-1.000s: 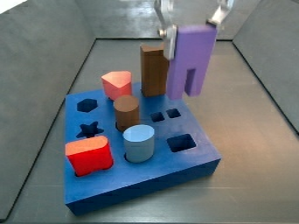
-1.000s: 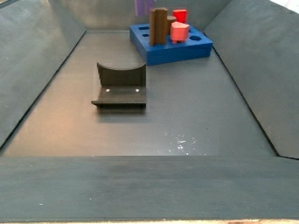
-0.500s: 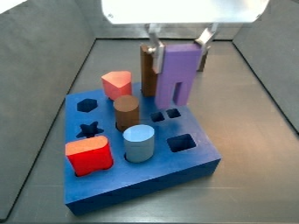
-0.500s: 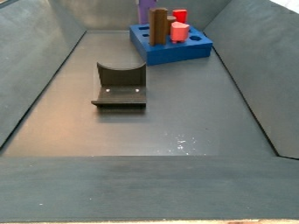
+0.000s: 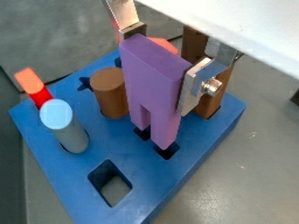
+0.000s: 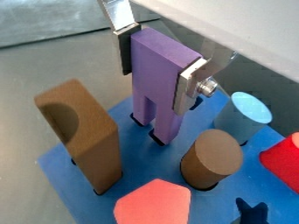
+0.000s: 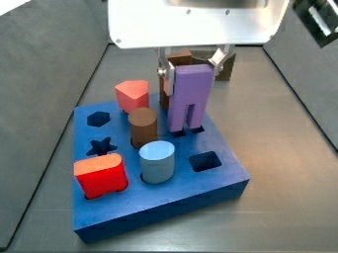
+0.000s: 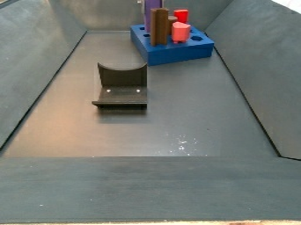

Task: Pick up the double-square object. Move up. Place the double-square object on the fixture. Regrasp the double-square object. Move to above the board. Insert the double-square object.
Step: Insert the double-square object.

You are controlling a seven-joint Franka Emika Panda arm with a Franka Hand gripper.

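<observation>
No writing or labels could be read in any view.

In both wrist views, the claw (image 5: 163, 52) gripped the purple double-square object (image 5: 155, 83), a smooth matte prism with a notched foot, between flat silver finger plates (image 5: 197, 85). The object stood upright, its two legs entering the small paired square holes of the thick blue board (image 5: 198, 144). A brown cylinder (image 5: 110, 92), a light blue cylinder (image 5: 61, 125) and a red piece (image 5: 31, 84) stood nearby. The claw (image 6: 158, 48) pressed both narrow side faces of the purple object (image 6: 160, 83); a tall brown rectangular block (image 6: 84, 131) stood beside it, with a red pentagon piece (image 6: 152, 204) near.

In a side view, the claw (image 7: 192, 61) held the purple object (image 7: 191, 96) low over the board (image 7: 165, 193), beside the brown block (image 7: 166, 84).

In a side view, the dark U-shaped fixture (image 8: 121, 85) sat empty on the grey floor (image 8: 153, 132), well apart from the board (image 8: 172, 47); the purple object (image 8: 154, 12) showed above it, the claw itself out of frame there.
</observation>
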